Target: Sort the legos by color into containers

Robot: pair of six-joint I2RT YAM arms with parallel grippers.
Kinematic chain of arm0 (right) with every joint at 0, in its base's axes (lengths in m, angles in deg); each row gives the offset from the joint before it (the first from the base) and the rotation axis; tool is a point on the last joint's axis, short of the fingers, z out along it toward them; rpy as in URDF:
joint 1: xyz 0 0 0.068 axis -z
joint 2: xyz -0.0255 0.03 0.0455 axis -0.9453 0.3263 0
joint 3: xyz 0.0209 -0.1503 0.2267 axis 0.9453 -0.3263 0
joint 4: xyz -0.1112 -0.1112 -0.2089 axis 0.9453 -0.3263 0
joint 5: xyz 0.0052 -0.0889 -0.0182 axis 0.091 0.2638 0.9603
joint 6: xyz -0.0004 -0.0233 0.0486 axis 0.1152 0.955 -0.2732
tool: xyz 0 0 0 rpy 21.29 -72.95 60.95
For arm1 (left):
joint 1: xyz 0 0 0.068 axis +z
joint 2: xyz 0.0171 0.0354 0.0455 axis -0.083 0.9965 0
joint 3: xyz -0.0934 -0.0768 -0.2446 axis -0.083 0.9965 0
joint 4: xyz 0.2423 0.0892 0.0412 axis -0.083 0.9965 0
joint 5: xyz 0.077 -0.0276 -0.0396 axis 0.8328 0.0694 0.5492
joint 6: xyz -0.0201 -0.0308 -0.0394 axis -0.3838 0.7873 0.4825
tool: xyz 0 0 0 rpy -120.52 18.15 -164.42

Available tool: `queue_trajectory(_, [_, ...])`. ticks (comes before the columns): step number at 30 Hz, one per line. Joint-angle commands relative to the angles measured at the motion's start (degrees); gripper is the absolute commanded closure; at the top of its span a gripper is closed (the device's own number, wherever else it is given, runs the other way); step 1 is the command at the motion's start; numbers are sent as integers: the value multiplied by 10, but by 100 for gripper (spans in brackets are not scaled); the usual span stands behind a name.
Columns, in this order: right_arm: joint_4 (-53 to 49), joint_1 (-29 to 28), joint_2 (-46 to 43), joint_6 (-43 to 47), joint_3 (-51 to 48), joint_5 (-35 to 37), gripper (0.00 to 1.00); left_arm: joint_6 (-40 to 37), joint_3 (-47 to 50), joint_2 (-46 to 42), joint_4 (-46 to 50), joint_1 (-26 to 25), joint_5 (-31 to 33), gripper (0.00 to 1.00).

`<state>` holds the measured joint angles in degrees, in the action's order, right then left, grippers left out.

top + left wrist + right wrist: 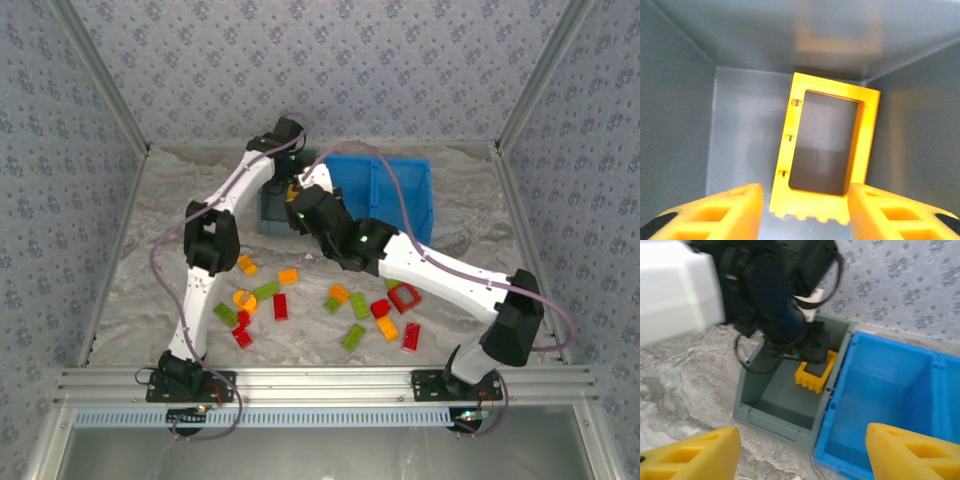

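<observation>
Yellow frame (865, 145) is in the grey bin (740, 130), yellows' home, below your left end effector's (806, 200) open fingers. Loose, not pinched. Right end effector (802, 440) is spread, empty.

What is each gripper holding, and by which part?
Right gripper: nothing. Left gripper: nothing; it is above the yellow frame inside the grey bin.

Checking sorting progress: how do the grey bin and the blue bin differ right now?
The grey bin is narrower than the blue bin. The grey bin has a yellow frame inside; the blue bin's visible compartment looks bare. Both stand open-topped, side by side.
</observation>
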<state>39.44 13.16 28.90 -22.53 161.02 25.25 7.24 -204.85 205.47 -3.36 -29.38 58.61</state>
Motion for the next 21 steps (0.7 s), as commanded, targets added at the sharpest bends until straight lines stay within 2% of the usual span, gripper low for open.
queue_trajectory(1, [-42, -3, -54, -38, -13, 77, 30, 23, 22, -105, -19, -9, 7, 49])
queue_trajectory(6, [-208, 31, -117, -176, -35, 99, 31, 52, 129, -231, -48, -16, 13, 47])
queue_trajectory(10, [-369, 72, -158, -330, -77, 51, 39, 40, 267, -357, -98, -48, -16, 46])
queue_trajectory(14, [-415, 113, -203, -412, -187, -54, 43, -25, 422, -487, -172, -134, -61, 43])
queue_trajectory(17, [-382, 145, -231, -391, -265, -116, 46, -37, 537, -574, -195, -212, -66, 43])
queue_trajectory(21, [-360, 190, -229, -333, -323, -160, 49, 5, 679, -672, -219, -327, -22, 42])
